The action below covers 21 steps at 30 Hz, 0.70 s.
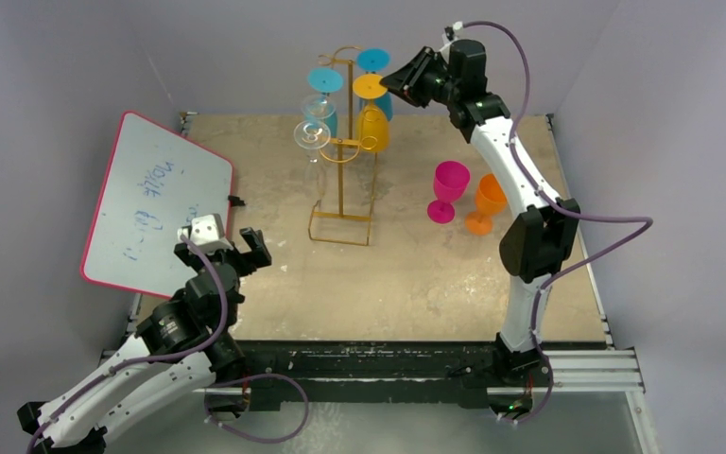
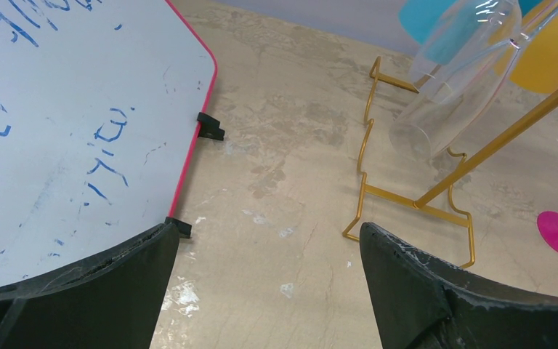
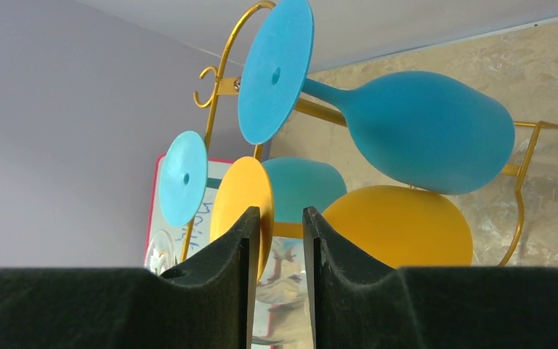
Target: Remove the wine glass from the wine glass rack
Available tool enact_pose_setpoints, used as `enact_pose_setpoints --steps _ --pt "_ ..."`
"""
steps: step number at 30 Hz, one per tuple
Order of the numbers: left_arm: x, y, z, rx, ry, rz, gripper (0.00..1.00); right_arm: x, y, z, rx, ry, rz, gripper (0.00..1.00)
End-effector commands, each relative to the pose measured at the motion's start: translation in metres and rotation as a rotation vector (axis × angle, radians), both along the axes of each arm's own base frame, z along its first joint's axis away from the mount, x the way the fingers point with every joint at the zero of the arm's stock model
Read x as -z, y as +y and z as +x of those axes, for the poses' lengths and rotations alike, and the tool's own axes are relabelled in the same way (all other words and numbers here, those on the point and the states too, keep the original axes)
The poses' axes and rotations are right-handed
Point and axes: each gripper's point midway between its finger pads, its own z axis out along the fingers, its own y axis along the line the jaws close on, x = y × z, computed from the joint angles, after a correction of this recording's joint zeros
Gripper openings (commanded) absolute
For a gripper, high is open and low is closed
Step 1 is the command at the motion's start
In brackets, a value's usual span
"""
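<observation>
Because the glasses hang foot-up from its hooks, the wine glass rack (image 1: 344, 142) at far centre forces a high approach. The right arm stretches far, right gripper (image 1: 395, 81) at the yellow wine glass (image 1: 372, 127).

Left wrist: left gripper (image 2: 267, 240) spread wide, empty, raised beside the whiteboard (image 2: 80, 109).

Right wrist: fingers (image 3: 225, 254) narrowed about the yellow foot; cannot tell if it is clamped.

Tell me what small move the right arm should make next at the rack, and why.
Probably close the right gripper fully on the foot of the yellow wine glass. Its fingers straddle the rim of the foot, with a narrow gap between them, and the glass hangs on the wine glass rack, so pulling now might slip.
</observation>
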Motion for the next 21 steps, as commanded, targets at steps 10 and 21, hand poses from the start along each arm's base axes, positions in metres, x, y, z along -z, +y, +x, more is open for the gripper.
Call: enact_pose_setpoints --steps 10,21 --pt "-0.012 -0.001 0.002 0.0 -0.027 -0.025 0.95 -0.036 0.003 -0.017 -0.057 -0.096 -0.058 0.28" --pt "-0.012 -0.003 0.001 0.009 -0.025 -0.028 0.95 -0.024 0.021 -0.017 -0.139 -0.07 -0.041 0.26"
